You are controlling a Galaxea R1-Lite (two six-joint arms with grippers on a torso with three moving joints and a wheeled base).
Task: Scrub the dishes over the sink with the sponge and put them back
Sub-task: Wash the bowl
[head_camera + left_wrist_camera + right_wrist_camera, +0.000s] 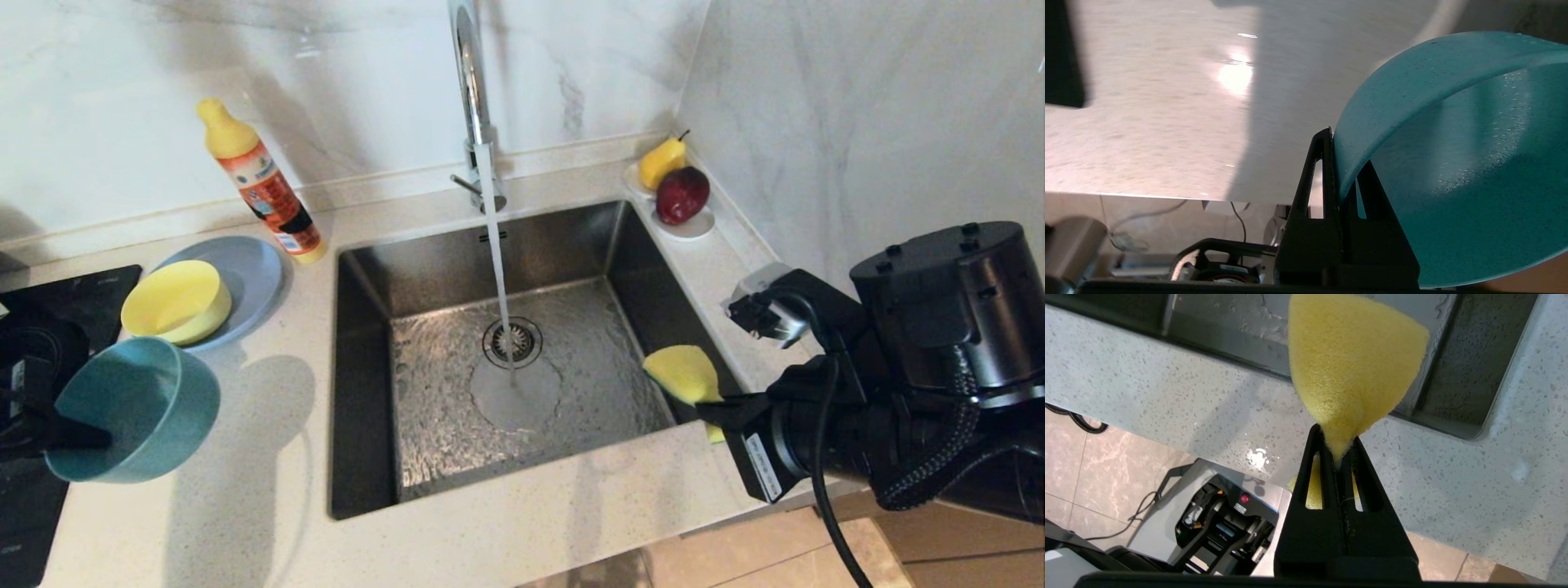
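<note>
My left gripper (77, 438) is shut on the rim of the teal-blue bowl (135, 408), one finger inside and one outside, holding it tilted above the counter left of the sink (371, 269). The same bowl (1453, 171) fills the left wrist view beside that gripper (1343, 163). The pale yellow bowl (177, 300) sits on the grey-blue plate (253, 273) at the back left. My right gripper (718, 406) is shut on the yellow sponge (684, 373) over the sink's front right corner; from the right wrist, the sponge (1351, 363) bulges out past the gripper (1338, 443).
Water runs from the chrome faucet (472, 90) onto the drain (513, 341). An orange detergent bottle (261, 184) stands behind the plate. A white dish (690, 224) with a pear and a red fruit sits in the back right corner. A black hob (73, 294) lies far left.
</note>
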